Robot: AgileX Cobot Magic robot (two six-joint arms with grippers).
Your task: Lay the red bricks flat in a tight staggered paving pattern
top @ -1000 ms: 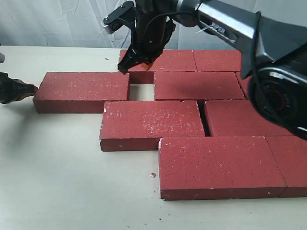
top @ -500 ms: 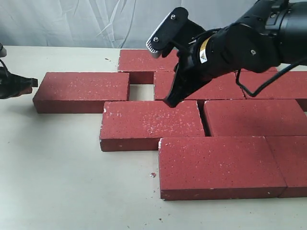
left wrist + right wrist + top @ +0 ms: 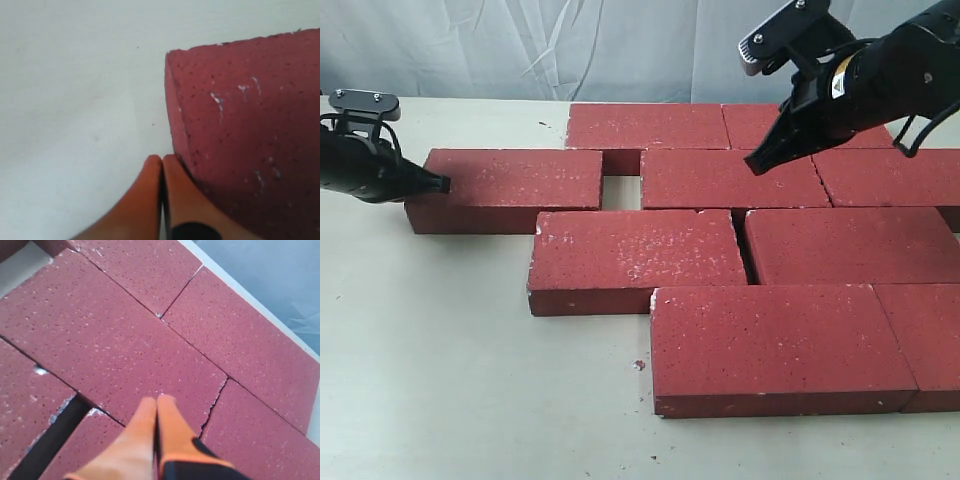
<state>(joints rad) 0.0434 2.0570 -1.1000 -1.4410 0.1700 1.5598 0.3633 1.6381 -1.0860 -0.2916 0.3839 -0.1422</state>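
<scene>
**Exterior view.** The red bricks [image 3: 720, 250] are lying flat on the bench [image 3: 440, 380] in staggered rows. One outlying brick [image 3: 510, 180] is sitting at nine o'clock of the group. An open gap [image 3: 620, 192] is showing at its three o'clock end, before the next brick in its row. My left fingers [image 3: 438, 184], pressed together, are bearing on its nine o'clock end. I judge this is to shove it tight against the row. My right fingers [image 3: 760, 162], also together and gripping nothing, are hovering over the second row toward two o'clock, apparently standing clear. A small yellow label [image 3: 840, 88] is showing on that arm, its writing too small to read.

**Left wrist view.** My closed fingertips are touching the brick's end face near a corner.

**Right wrist view.** My closed fingertips are pointing at laid bricks. A dark seam [image 3: 47, 442] between two is standing open. No brand marks are showing on any brick.
</scene>
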